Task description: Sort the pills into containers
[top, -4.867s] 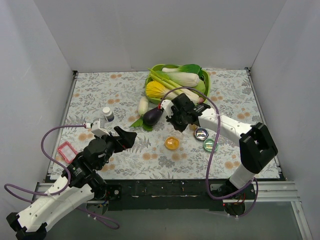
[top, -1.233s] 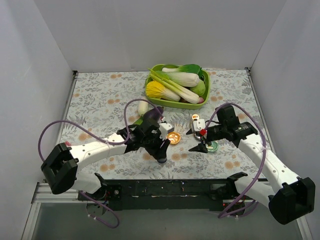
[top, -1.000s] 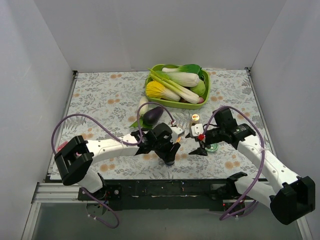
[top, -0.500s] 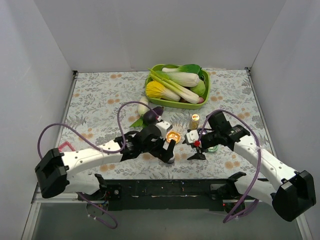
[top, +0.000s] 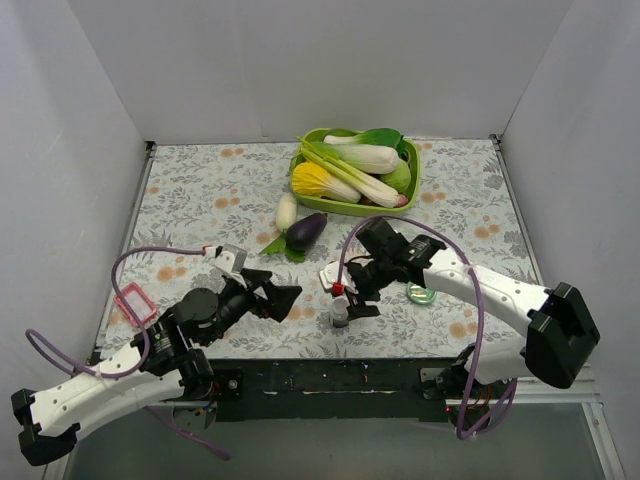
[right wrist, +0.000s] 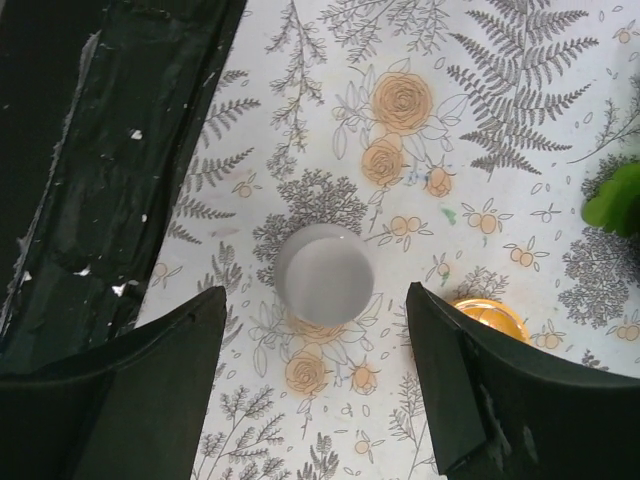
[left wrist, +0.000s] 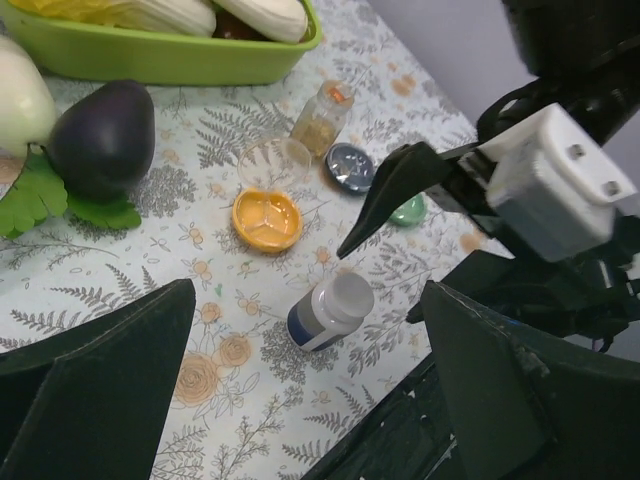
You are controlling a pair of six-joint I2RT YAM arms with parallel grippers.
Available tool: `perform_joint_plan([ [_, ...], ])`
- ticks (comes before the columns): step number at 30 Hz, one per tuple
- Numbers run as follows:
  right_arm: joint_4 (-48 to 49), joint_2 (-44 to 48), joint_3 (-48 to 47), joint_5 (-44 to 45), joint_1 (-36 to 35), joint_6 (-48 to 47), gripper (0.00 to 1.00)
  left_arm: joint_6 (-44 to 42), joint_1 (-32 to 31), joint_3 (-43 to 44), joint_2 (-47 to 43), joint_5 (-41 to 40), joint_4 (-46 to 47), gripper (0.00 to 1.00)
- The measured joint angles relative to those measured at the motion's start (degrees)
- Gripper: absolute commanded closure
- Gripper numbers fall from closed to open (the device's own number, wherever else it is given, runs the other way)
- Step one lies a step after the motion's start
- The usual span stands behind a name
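A white-capped pill bottle with a blue label stands near the table's front edge, held by nobody. My right gripper hovers open over it, a finger on each side of the cap. My left gripper is open, drawn back to the bottle's left. The orange dish lies just beyond the bottle, with the dark blue dish and the green dish behind it. In the top view only the green dish shows. No loose pills show.
An amber bottle and a clear round lid stand by the dishes. A lime-green tray of vegetables is at the back, with an eggplant and a white radish before it. A pink frame lies far left.
My left gripper opened, let go of the white-capped bottle and pulled back to the left. The right arm swung left and now hangs over that bottle.
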State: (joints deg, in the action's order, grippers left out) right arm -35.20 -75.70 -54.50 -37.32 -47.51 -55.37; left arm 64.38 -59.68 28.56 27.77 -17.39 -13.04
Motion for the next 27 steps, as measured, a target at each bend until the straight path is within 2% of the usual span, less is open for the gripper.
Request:
perform_joint_plan([
  [4, 0.8, -3.6, -3.0, 3.3, -2.4, 1.8, 0.19, 0.0, 0.0, -2.7, -6.7, -1.1, 1.7, 0.02],
  [9, 0.4, -6.9, -3.4, 6.9, -5.6, 2.8, 0.11, 0.0, 0.0, -3.1, -8.4, -1.3, 1.4, 0.02],
  [14, 0.2, -9.1, -3.4, 10.6, -7.1, 3.1, 0.13, 0.0, 0.0, -3.1, -8.7, -1.4, 1.4, 0.02],
  [23, 0.7, -12.6, -4.2, 14.7, -8.0, 4.2, 0.41, -1.0, 0.0, -5.6, -8.8, 1.9, 2.8, 0.02],
  [24, 0.7, -12.7, -4.2, 14.9, -8.1, 4.4, 0.52, -1.3, 0.0, -5.9, -8.9, 2.4, 3.1, 0.02],
  [27, 0.9, -12.7, -4.2, 14.9, -8.1, 5.0, 0.71, -2.3, 0.0, -7.1, -9.6, 4.3, 4.7, 0.02],
])
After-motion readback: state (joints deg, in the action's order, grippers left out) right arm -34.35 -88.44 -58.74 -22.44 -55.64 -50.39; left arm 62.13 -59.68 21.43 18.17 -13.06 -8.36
